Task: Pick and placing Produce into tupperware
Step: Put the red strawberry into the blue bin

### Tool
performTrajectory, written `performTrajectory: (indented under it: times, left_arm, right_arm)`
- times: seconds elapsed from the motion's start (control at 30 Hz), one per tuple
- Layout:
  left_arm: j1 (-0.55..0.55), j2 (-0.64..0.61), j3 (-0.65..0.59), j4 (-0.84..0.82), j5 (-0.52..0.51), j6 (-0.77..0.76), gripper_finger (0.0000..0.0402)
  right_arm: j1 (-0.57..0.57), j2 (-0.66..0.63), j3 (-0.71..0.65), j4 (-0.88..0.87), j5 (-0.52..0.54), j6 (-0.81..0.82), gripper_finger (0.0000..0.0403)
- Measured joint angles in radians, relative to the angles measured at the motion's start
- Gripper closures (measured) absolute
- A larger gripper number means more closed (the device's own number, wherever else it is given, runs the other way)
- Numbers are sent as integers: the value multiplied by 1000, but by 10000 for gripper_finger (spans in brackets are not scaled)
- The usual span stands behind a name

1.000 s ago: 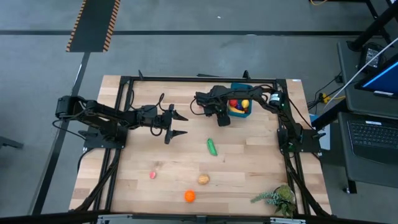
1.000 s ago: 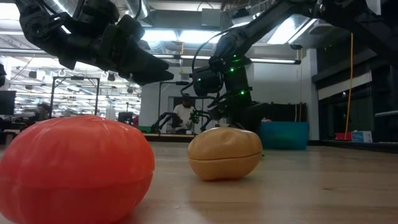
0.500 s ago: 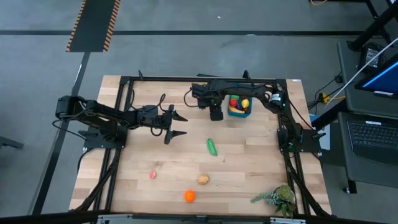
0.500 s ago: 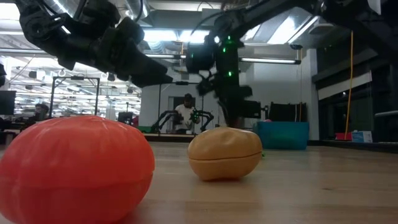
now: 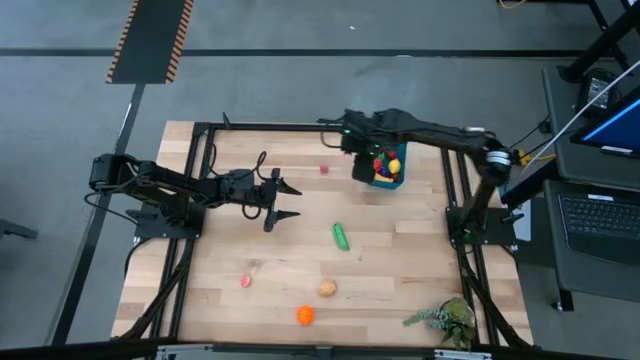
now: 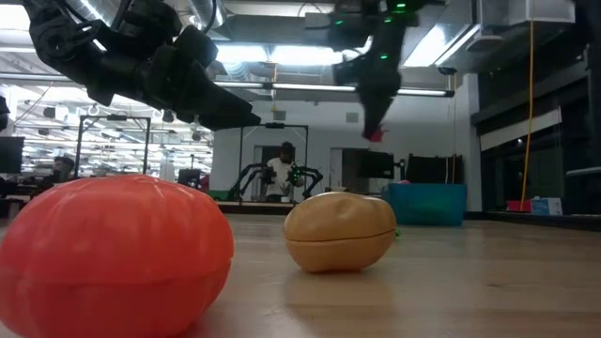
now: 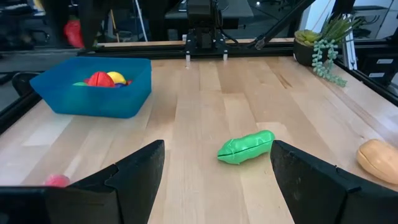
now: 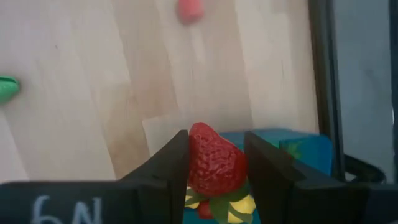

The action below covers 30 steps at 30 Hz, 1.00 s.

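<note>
Strawberry (image 8: 214, 159) is sitting clamped between the two fingers of the right hand (image 8: 215, 163), which is hanging over the blue tub (image 5: 391, 172) at the far right part of the desk (image 5: 400, 270). In the right wrist view the berry is lying right above the tub's rim, with red and yellow pieces showing below it inside. In the low view the right hand (image 6: 376, 127) is hanging high above the desk with a red bit at its tips.

Inside the tub (image 7: 93, 90) a red piece (image 7: 99, 79) and a yellow piece (image 7: 116, 78) are lying side by side.

Left hand (image 5: 286, 200) is hovering left of centre, well apart from the tub, with its fingers spread wide and gripping nothing. In its wrist view the fingers (image 7: 134, 174) are framing the green cucumber (image 7: 246, 147), which is lying flat on the wood beyond them and not touching them.

Cucumber (image 5: 341, 236) is resting near the middle of the desk. A small red piece (image 5: 323, 169) is lying just left of the tub, apart from it. Nearer the front edge, a pink piece (image 5: 245, 282), a tan piece (image 5: 327, 289) and an orange piece (image 5: 305, 315) are lying spaced apart. A leafy sprig (image 5: 445, 318) is lying at the front right corner.

In the low view the orange piece (image 6: 113, 253) is filling the foreground with the tan piece (image 6: 340, 231) just behind it. A person (image 6: 279, 174) is showing far back in the room.
</note>
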Motion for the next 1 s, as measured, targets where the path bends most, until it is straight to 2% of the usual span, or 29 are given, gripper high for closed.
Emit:
performTrajectory:
  times: [0.2,0.4,0.57,0.73,1.0]
  left_arm:
    - [0,0,0,0,-10,0,115]
    - [0,0,0,1,-11,-2,115]
    - [0,0,0,19,-11,-5,115]
    - [0,0,0,51,-11,-6,115]
    - [0,0,0,66,-11,-12,115]
  right_arm:
    - [-19,-265,-314,220,-10,46,269]
    - [-52,-538,-590,462,-124,72,269]
    - [-86,-729,-798,634,-170,78,269]
    - [-141,-851,-962,764,-289,80,269]
    - [-261,-925,-1082,862,-306,101,269]
